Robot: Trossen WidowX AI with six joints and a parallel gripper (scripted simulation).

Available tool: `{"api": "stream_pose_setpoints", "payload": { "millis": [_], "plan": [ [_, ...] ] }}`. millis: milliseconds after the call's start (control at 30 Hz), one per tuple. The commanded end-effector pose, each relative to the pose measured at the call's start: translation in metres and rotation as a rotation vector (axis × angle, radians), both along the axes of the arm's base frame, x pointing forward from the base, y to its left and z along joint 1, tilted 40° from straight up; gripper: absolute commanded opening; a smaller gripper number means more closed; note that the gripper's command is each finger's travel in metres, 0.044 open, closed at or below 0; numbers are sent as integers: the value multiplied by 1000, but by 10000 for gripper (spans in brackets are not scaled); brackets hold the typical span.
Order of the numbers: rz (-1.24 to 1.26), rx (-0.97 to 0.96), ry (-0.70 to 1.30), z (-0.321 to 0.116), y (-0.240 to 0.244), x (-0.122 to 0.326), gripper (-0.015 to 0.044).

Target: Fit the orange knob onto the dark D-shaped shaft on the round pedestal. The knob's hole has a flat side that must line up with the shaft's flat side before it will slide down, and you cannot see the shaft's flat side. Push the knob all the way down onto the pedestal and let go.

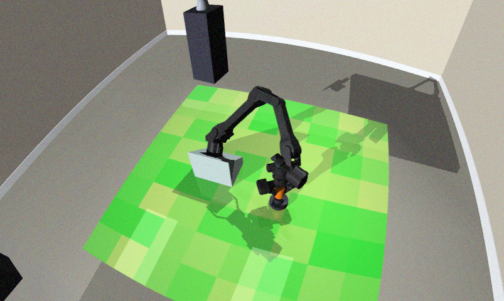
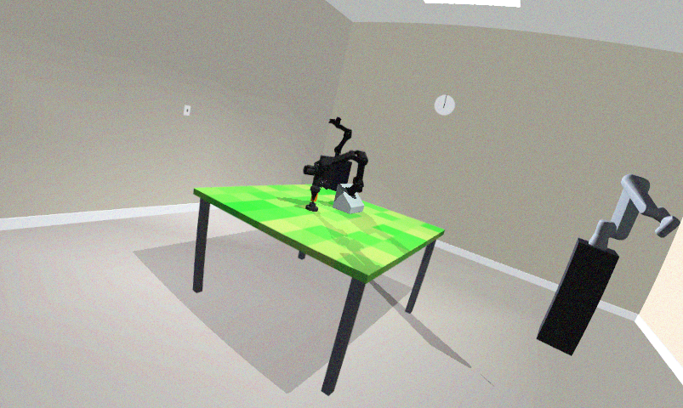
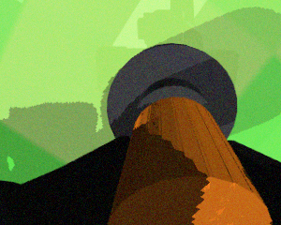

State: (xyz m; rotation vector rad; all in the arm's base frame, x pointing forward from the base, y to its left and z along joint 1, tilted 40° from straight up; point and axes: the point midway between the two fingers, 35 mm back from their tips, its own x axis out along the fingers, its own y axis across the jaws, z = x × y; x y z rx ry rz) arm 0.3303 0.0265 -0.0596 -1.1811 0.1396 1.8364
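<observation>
Grips a long, smooth, rounded orange knob (image 1: 279, 193) (image 3: 189, 145) in the one matte-black parallel-jaw gripper (image 1: 280, 187) (image 2: 314, 195) (image 3: 176, 148), closed on it from both sides. Shows faint lengthwise lines on the knob, with a jagged shadow across it. Below, includes one dark grey round pedestal (image 1: 272, 204) (image 2: 311, 207) (image 3: 175, 58), disc-like with a raised centre, on one green-and-yellow patchwork table (image 1: 348, 232) (image 2: 284, 218) (image 3: 37, 52) with four straight dark legs. Places the knob between the two fingers, its far end over the pedestal's middle; cannot tell how far down the hidden shaft. Near the pedestal, adds one pale grey, angular, smooth-faced base block (image 1: 211, 168) (image 2: 348, 203).
</observation>
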Motion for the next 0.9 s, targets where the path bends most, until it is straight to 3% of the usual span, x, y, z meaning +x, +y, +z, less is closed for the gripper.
{"api": "stream_pose_setpoints", "payload": {
  "millis": [0, 867],
  "plan": [
    [4, 4, -7, 0, 1, 1, 0],
    [-49, -4, 37, -1, 1, 0, 0]
  ]
}}
